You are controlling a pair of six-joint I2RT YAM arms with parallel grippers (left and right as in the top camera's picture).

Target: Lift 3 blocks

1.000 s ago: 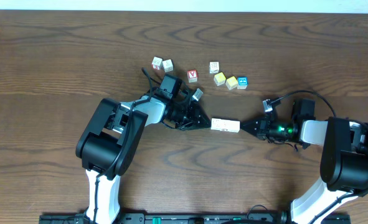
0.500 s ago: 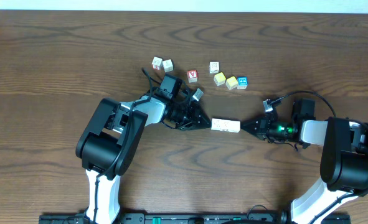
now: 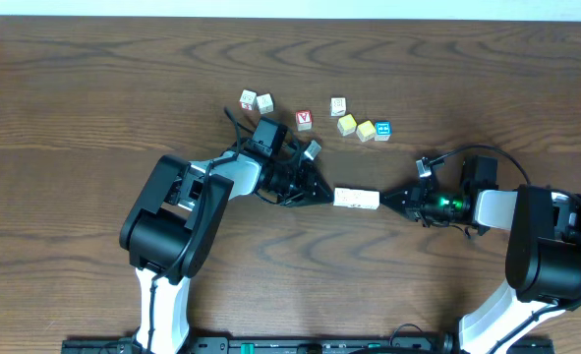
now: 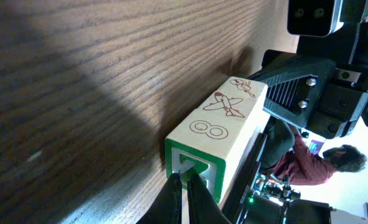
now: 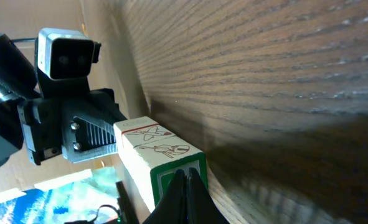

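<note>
The three cream blocks (image 3: 356,199) form one straight row in the middle of the table, squeezed end to end between both arms. My left gripper (image 3: 329,196) is shut, its tips pressed against the row's green-framed left end face (image 4: 199,169). My right gripper (image 3: 381,201) is shut too and pushes on the opposite green-framed end (image 5: 179,176). The blocks' back faces show an 8 (image 4: 207,129) and red line drawings (image 5: 165,149). Nothing sits between either gripper's fingers. I cannot tell whether the row touches the wood.
Behind the row lie other cubes: two white ones (image 3: 256,101) at the back left, a red one (image 3: 304,120), a white one (image 3: 338,106), two yellow ones (image 3: 356,128) and a blue one (image 3: 382,130). Cables run beside both wrists.
</note>
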